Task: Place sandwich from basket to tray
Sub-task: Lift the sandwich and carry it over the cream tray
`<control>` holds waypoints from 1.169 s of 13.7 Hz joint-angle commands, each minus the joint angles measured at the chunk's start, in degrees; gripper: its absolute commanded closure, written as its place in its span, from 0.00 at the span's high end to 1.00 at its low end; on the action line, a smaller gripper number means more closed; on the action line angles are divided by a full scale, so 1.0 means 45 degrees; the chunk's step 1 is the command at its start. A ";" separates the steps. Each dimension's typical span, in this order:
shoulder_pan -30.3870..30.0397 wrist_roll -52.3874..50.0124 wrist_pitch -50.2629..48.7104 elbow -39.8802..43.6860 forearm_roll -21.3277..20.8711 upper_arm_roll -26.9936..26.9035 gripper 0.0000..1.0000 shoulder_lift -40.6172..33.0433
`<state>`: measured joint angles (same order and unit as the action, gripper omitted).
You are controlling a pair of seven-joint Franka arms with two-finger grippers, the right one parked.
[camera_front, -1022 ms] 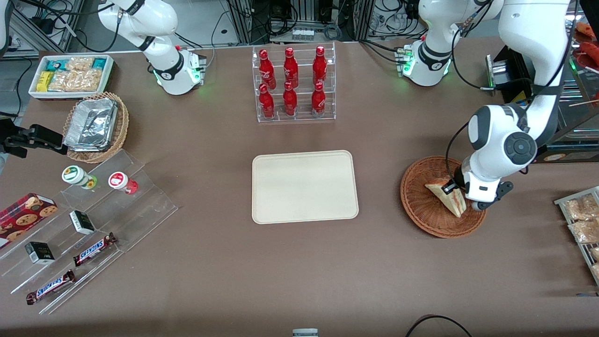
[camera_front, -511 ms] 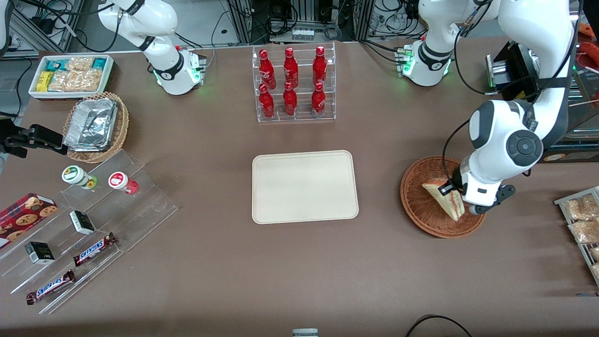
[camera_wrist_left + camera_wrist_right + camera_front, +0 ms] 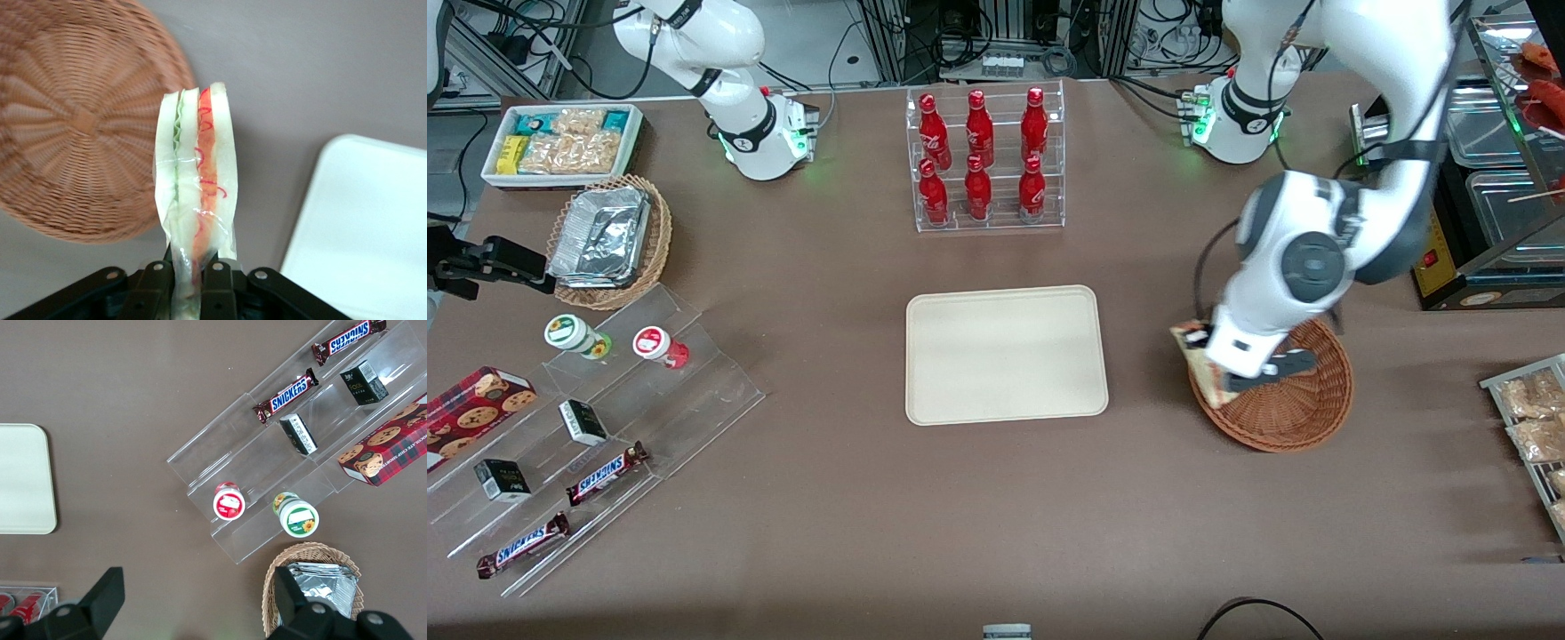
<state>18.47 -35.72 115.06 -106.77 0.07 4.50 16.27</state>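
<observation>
The hand point(image 3: 186, 273) was clamped on the sandwich point(image 3: 195, 193), lifted over the basket point(image 3: 1307, 404) rim nearest the tray point(image 3: 1005, 356); both containers lay bare on the counter point(image 3: 996, 498).

Front overhead; wrist cameras facing down.

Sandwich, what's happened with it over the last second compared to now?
The gripper, its fingers shut on the sandwich, has carried it up out of the basket and sideways toward the tray; it now hangs over the basket's rim on the tray's side. A second ago it was over the basket's middle. Basket and tray stayed put.
</observation>
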 commanded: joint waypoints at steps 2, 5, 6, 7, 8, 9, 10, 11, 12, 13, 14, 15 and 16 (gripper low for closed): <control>0.1712 0.0164 -0.0315 0.2335 0.0061 -0.0160 0.00 0.2122; 0.2943 0.0047 -0.0354 0.3879 0.0101 -0.0160 0.00 0.3528; 0.3333 0.0008 -0.0393 0.4348 0.0082 -0.0160 0.00 0.3958; 0.3646 -0.0012 -0.0529 0.4662 0.0101 -0.0160 0.00 0.4291; 0.3882 -0.0244 -0.0569 0.4839 0.0120 -0.0160 0.00 0.4507; 0.4097 -0.0614 -0.0550 0.5015 0.0120 -0.0180 0.00 0.4722; 0.4408 -0.0927 -0.0530 0.5287 0.0120 -0.0180 0.00 0.4956; 0.4585 -0.1124 -0.0511 0.5561 0.0120 -0.0160 0.00 0.5249; 0.4645 -0.1300 -0.0472 0.5834 0.0120 -0.0160 0.00 0.5484; 0.4665 -0.1359 -0.0452 0.6069 0.0140 -0.0064 0.00 0.5718; 0.4665 -0.1495 -0.0452 0.6265 0.0121 0.0247 0.00 0.5875; 0.4665 -0.1729 -0.0433 0.6402 0.0101 0.0405 0.00 0.6012; 0.4665 -0.1828 -0.0433 0.6519 0.0101 0.0445 0.00 0.6091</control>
<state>38.98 -42.09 114.76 -81.20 0.18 6.14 41.66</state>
